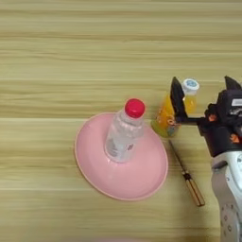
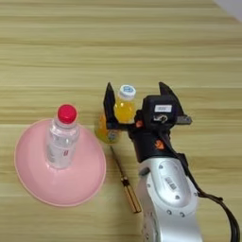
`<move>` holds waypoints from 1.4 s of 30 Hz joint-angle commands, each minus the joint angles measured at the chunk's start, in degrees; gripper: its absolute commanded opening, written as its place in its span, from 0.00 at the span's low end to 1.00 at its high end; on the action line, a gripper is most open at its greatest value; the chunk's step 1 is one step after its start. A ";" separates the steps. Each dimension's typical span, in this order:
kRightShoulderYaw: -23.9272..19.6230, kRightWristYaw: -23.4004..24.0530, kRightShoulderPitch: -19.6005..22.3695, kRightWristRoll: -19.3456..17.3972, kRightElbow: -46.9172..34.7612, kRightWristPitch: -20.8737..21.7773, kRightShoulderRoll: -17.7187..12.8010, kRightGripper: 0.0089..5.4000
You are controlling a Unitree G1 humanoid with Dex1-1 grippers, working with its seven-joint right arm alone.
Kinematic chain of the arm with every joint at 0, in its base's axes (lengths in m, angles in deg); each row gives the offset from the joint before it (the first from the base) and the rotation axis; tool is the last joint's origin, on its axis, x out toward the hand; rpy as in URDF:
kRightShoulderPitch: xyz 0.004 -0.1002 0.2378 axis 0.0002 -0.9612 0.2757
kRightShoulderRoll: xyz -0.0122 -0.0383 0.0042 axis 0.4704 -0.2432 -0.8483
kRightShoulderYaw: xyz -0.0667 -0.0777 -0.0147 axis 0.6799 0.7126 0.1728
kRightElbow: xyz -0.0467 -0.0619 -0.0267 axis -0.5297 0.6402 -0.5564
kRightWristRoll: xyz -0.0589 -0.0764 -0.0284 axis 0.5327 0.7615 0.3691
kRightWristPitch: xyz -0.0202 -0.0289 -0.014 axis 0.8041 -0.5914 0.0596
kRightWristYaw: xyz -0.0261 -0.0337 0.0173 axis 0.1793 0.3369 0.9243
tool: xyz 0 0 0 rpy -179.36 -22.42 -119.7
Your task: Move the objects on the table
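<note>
On the desk: wide light wooden surface (image 1: 56,47) with horizontal grain stripes, filling both views.
Pink plate: round pink plate (image 1: 94,175) lying flat on the desk, left of the end effector.
Clear bottle: small clear plastic bottle (image 1: 124,134) with a red cap, standing upright on the pink plate, roughly at its middle.
Juice bottle: small orange-juice bottle (image 2: 118,118) with a white cap, standing on the desk just beside the plate's right rim; it leans a little to the right at the top.
Screwdriver: thin screwdriver (image 1: 186,175) lying flat on the desk, shaft pointing up-left toward the juice bottle's base, amber-and-black handle at the lower right; just right of the plate's rim and not touching it.
End effector: right end effector (image 2: 137,101) at the juice bottle, its two black fingers spread wide apart; the left finger (image 2: 109,106) is in front of the bottle's left side, the right finger stands well clear to the right, with the bottle's neck and cap in the gap between them. Whether the left finger touches the bottle cannot be told.
Arm: silver forearm (image 2: 168,189) coming up from the bottom edge, a black cable trailing at its right.
</note>
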 commanded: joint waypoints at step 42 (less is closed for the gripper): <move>-0.89 -3.58 10.77 -3.00 24.75 9.71 -2.58 0.99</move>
